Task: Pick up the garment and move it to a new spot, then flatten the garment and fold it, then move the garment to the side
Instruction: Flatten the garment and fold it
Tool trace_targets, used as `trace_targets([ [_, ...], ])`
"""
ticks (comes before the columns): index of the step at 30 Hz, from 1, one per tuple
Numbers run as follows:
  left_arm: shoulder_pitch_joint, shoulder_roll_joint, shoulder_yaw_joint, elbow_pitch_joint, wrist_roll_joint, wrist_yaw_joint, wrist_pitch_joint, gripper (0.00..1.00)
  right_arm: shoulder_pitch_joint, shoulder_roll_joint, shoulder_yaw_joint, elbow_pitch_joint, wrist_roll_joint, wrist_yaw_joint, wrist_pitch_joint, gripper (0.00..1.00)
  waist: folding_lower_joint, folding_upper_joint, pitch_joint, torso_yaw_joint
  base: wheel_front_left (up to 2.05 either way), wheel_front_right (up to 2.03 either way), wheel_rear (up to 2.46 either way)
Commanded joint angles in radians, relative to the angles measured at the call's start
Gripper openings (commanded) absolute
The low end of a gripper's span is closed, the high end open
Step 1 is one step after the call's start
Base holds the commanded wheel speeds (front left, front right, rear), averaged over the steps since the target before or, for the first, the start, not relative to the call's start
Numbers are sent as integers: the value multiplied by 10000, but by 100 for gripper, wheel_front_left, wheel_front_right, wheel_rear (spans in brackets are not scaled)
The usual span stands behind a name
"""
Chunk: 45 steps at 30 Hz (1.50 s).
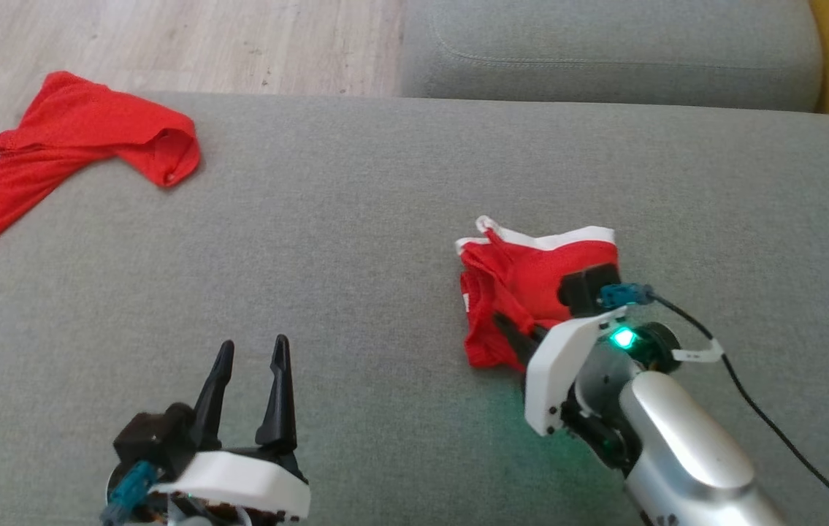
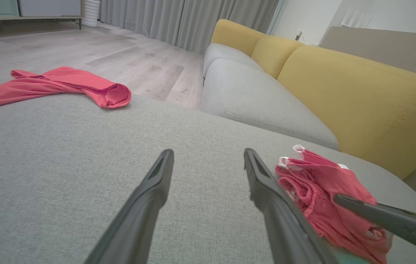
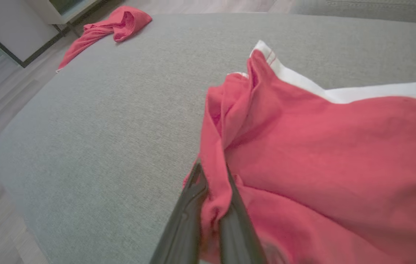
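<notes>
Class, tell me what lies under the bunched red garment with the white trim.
The garment rests on the grey sofa cushion, with the right gripper shut on a fold. Whatever lies directly beneath the cloth is covered.

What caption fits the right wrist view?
Right gripper shut on a fold of the red garment on the grey cushion.

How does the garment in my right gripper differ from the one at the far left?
The near garment is pinched in the shut right gripper; the far garment lies untouched. The near garment is bunched, showing a broad white band; the far garment sprawls over the cushion edge. Both are red.
</notes>
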Motion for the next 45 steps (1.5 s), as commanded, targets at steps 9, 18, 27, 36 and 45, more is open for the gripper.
trace_targets([
  [9,-323,15,346,-173,-12,18,-103,100,49,-123,842,-1260,246,75,-663,100,0,-1,-107,-149,0,0,0],
  [18,-246,11,267,-168,-26,19,-106,100,630,-626,-481,-2141,-325,75,-1435,100,0,-1,-239,-214,0,0,0],
  [27,-246,-78,174,-26,21,-18,-176,100,1425,-596,-2544,-2789,-1867,75,-2218,100,0,-1,-376,-390,0,0,0],
  [36,-399,-126,68,102,91,-131,-191,100,1494,-411,-2080,-1836,-2490,75,-2312,15,0,-1,-99,-143,0,0,0],
  [45,-528,-106,181,187,95,-131,-247,100,556,-376,-602,235,-2000,75,-2756,0,0,-1,223,490,0,0,0],
])
